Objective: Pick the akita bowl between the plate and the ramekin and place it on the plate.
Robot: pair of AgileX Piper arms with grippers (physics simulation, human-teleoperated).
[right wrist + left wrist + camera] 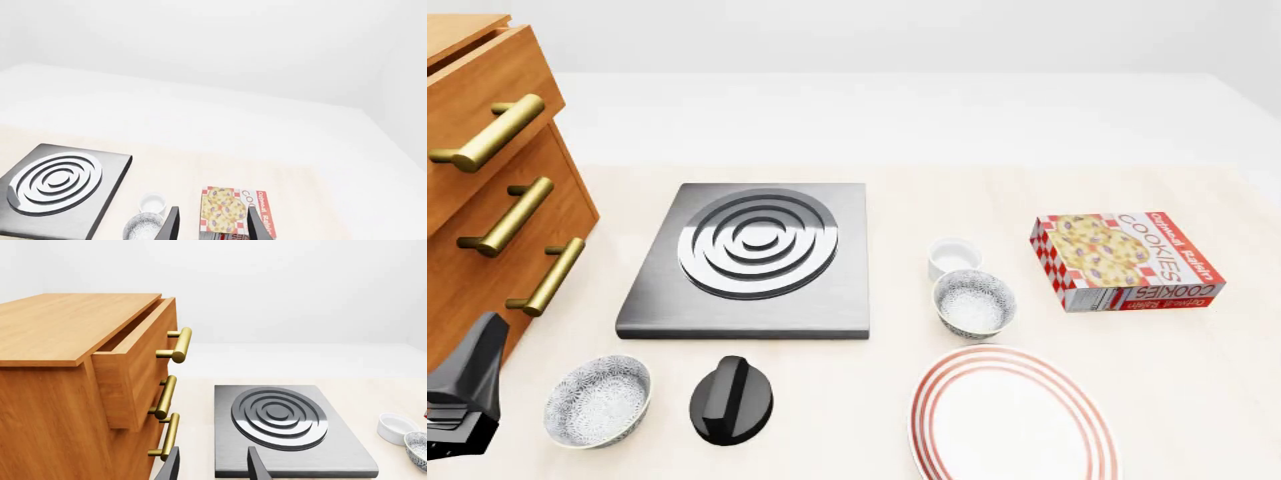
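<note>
The speckled bowl (974, 302) the task is asking for is sitting upright on the table (1174, 380), just in front of the small white cup (954, 256) and just behind the red-ringed plate (1012, 415), nearly touching the cup and lying a little apart from the plate's rim. The plate is lying flat at the near edge of the table. A cookie box (1128, 260) is lying to the right of the bowl and cup, apart from both. A second speckled bowl (597, 401) is sitting near the left front of the table, beside a black knob-shaped object (733, 399). Behind those, a grey burner plate (751, 258) with raised rings is lying flat, and a wooden drawer chest (487, 190) with brass handles is standing at the left, its top drawer pulled partly out.

The left gripper (212, 465) is hovering at the near left corner of the table, short of the burner plate, its two fingers standing apart with nothing between them. The right gripper (212, 225) is hanging high over the table, fingers likewise spread and holding nothing; in its view the bowl and the cup are showing beside one finger, and the cookie box is showing between and beyond the fingers
</note>
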